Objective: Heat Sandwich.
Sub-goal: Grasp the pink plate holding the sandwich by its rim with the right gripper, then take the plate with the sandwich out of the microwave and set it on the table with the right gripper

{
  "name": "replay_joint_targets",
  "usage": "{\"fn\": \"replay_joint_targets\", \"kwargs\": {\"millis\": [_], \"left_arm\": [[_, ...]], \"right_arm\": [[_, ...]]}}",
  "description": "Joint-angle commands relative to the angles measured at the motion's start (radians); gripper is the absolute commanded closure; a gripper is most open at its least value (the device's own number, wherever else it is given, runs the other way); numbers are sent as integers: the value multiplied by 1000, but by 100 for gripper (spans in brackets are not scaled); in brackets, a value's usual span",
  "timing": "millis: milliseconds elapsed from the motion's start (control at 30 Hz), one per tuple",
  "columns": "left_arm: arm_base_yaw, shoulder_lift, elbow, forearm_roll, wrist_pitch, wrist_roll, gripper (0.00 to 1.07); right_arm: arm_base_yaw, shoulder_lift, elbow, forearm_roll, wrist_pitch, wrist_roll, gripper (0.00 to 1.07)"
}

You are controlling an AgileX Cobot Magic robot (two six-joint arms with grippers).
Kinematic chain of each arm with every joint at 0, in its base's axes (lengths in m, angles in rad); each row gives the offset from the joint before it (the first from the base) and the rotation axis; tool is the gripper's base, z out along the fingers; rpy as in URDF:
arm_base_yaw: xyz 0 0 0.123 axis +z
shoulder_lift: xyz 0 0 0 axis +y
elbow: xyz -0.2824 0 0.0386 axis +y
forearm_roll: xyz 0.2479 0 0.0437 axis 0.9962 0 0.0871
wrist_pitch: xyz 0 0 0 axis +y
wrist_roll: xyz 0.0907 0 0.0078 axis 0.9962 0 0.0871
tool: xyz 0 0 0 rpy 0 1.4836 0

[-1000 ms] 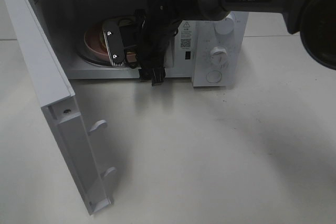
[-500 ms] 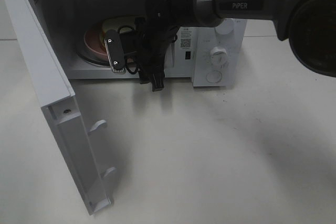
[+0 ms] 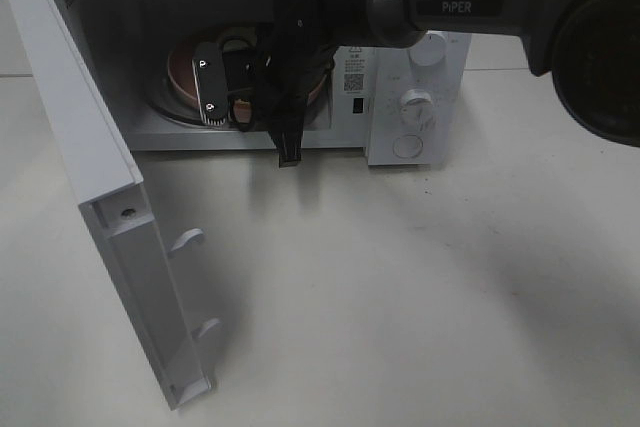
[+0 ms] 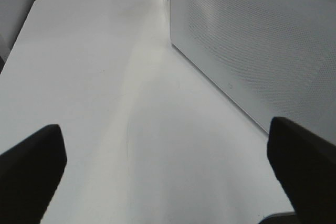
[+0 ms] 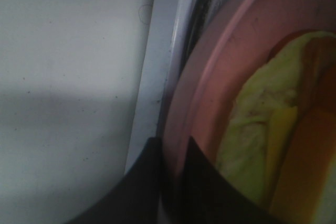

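My right tool [image 5: 170,182] is clamped on the round, smooth pink plate's [image 5: 210,77] rim, inside the boxy white microwave [image 3: 420,97]. Soft yellowish-tan sandwich [image 5: 252,129] lies on that plate. Left tool [image 4: 168,171] spread wide over matte white desk [image 4: 94,77], beside microwave.

Right arm reaching across, gripper clamped; left gripper spread wide.

Right arm [image 3: 480,2]: dark, long forearm segment entering from the upper right of the high view and running leftward; wrist bent downward, with black cabling bunched around the joint. Right gripper [image 3: 208,93]: extended to the left of the wrist, its two fingers drawn close together; in the wrist view the dark fingertips [image 5: 149,174] stand on either side of a thin pink rim, pinching it. Left gripper [image 4: 168,171]: seen only in its own wrist view, two dark fingertips at opposite edges of the picture, far apart, nothing between them. Left arm: not visible in the high view.
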Motion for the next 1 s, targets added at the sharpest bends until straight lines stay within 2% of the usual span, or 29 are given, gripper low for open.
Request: {"fn": "replay_joint_targets", "kwargs": {"millis": [33,400,533,833,1000], "left_arm": [[2,-23,3,-7,-16,1,3],[2,-23,3,-7,-16,1,3],[2,-23,3,-7,-16,1,3],[2,-23,3,-7,-16,1,3],[2,-23,3,-7,-16,1,3]], "right_arm": [[-1,4,4,12,57,22,107],[-1,-20,6,16,139,-97,107],[-1,-48,10,61,141,-151,107],[-1,-129,120,94,104,-282,107],[-1,-193,221,93,22,-333,107]]}}
